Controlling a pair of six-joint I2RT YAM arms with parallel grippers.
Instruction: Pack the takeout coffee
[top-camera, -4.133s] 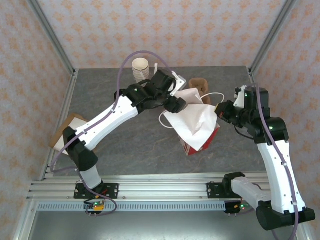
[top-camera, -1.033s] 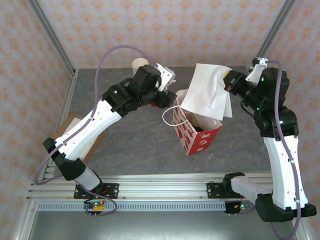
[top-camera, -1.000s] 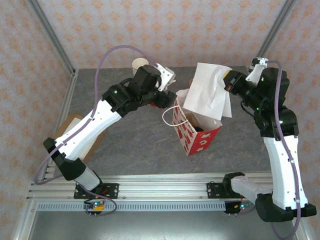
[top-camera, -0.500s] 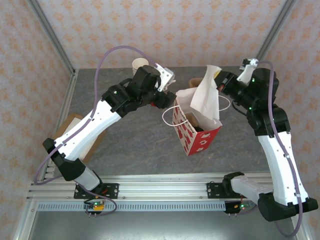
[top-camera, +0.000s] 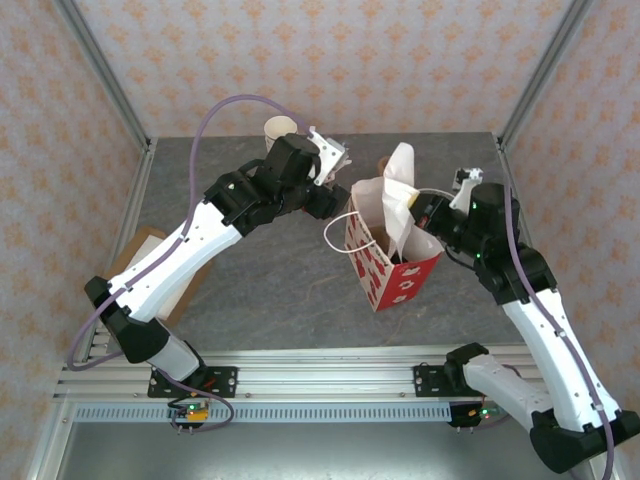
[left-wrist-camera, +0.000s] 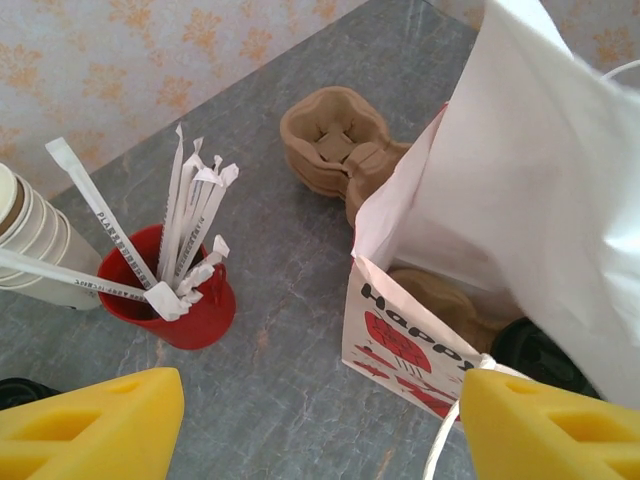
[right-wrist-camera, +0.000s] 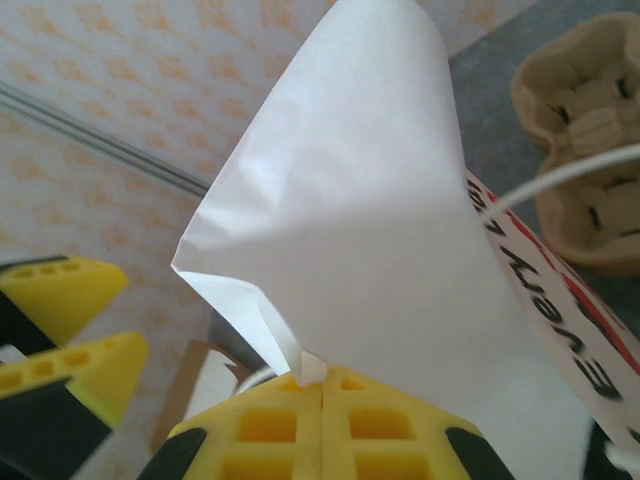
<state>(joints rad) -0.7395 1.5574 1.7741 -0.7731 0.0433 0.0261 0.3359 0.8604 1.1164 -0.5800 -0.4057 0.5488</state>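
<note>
Tissue paper (top-camera: 400, 190), pinched by right end effector (right-wrist-camera: 322, 385), has been lowered onto bag (top-camera: 385, 265); left end effector (left-wrist-camera: 322, 398) spread. Grey tabletop (top-camera: 270, 280); straws (left-wrist-camera: 190, 215) are seen at left wrist.

Grey table (top-camera: 270, 290): red-white bag (top-camera: 385, 270) at centre, cream cup stack (top-camera: 279, 128) at 11 o'clock, pulp carrier (top-camera: 385, 165) at 12, cardboard (top-camera: 142, 240) at 9.

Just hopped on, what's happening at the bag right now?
The right gripper is shut on a white paper sheet that stands partly inside the red gift bag. The left gripper hangs open beside the bag's rim, holding nothing. The takeout coffee seems to sit inside the bag, its black lid just visible.
</note>
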